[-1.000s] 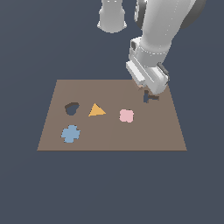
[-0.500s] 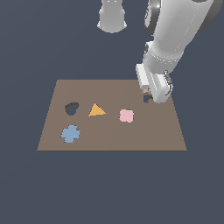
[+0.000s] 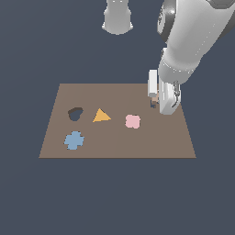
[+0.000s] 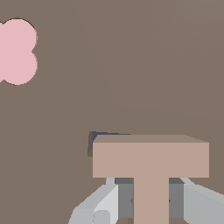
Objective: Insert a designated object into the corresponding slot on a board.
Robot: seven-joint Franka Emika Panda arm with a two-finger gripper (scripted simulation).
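- Compared with one second ago, the arm has swung toward the exterior view's right and come down; the gripper (image 3: 154, 102) now hangs low over the board (image 3: 114, 147), close to its far right corner
- The fingers (image 4: 98, 205) are closed on the object (image 4: 150, 158), a pale T-shaped piece, gripping its stem
- The wrist view shows the object sitting just above the slot (image 4: 92, 141); only a thin dark edge of the cut-out shows past one corner, so alignment looks close but slightly offset
- Judged stage: final lowering, insertion not yet complete
- The pink clover (image 3: 132, 121) lies well apart from the object
- No brand, label or legible writing appears in either view
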